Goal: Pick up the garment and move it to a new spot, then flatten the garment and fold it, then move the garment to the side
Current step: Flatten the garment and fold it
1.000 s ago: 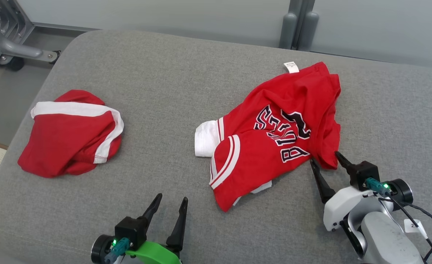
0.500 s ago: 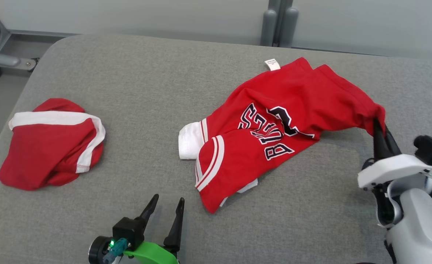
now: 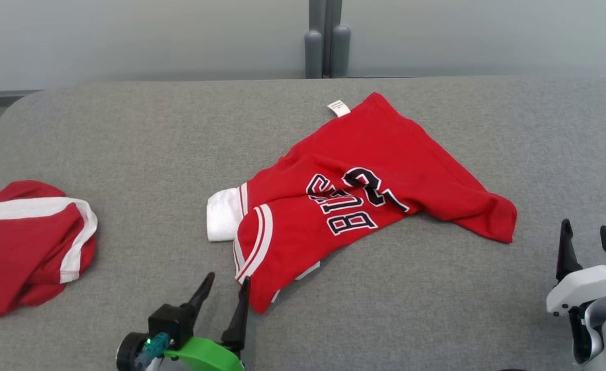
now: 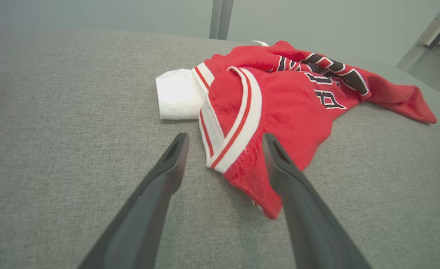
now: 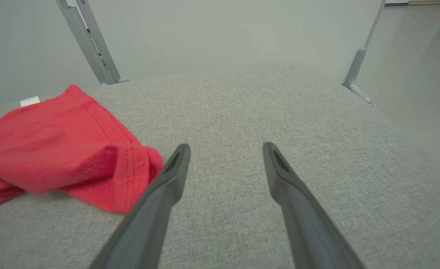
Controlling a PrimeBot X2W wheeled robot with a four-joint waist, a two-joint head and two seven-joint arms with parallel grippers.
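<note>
**Q:** What changed, seen from the head?
**A:** I tugged one corner (image 3: 493,221) of the shirt (image 3: 354,196) rightward, then let go. It lies mid-frame, flatter now. My right claw (image 3: 585,225), lower right, is wide and empty.
**Q:** Left wrist?
**A:** My left claw (image 4: 223,140) is wide, with the hem (image 4: 238,123) by its tips.
**Q:** Right wrist?
**A:** The corner lies at the left, free.

Soft matt red cloth jersey (image 3: 364,196) lies on coarse-woven grey fabric cushion (image 3: 127,144).
</note>
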